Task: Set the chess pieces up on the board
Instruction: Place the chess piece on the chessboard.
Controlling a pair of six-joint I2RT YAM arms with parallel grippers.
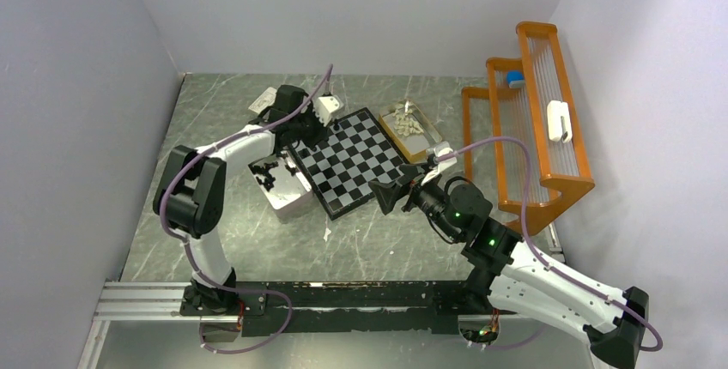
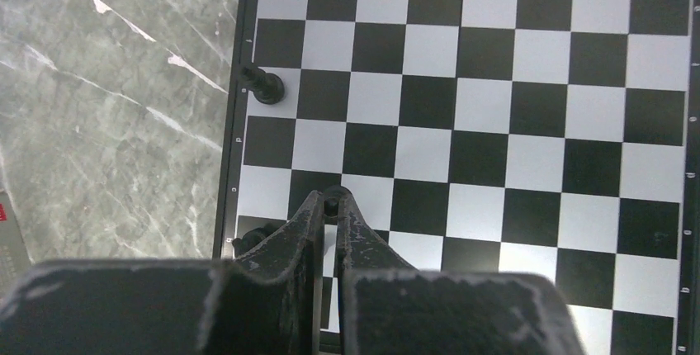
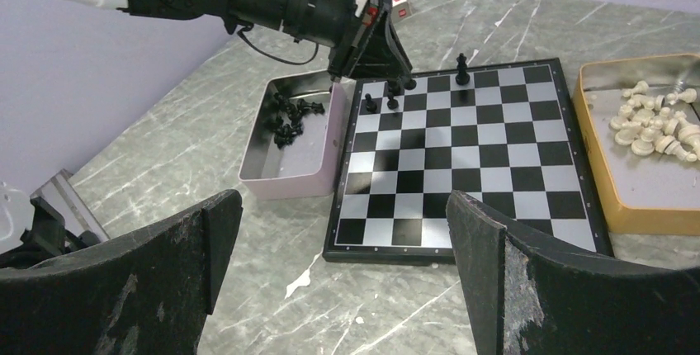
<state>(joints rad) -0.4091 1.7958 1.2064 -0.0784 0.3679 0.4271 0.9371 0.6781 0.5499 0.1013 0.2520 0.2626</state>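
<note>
left wrist view: the left gripper point(image 2: 331, 201) is closed, its two fingers pinched on the top of a tiny black chessman point(image 2: 331, 205) held just over the board point(image 2: 487, 104), near the board's left rim. a standing black piece point(image 2: 266, 84) sits on a pale square of the edge column. another dark piece point(image 2: 252, 241) shows half hidden behind the left finger.

from the right wrist camera, the board lies flat on the grey marbled table point(image 3: 165, 149). a few black chessmen stand in its far-left part, and the tallest one point(image 3: 462, 68) is on the far row. the white box point(image 3: 289, 180) touches the board's left edge and holds loose black pieces point(image 3: 285, 120). the tan tray point(image 3: 636, 221) lies just beside the board's right edge with cream pieces point(image 3: 652, 128) heaped in it.

the right gripper point(image 3: 342, 206) stands wide open and holds nothing. it hangs at the near side of the board, apart from every piece.
</note>
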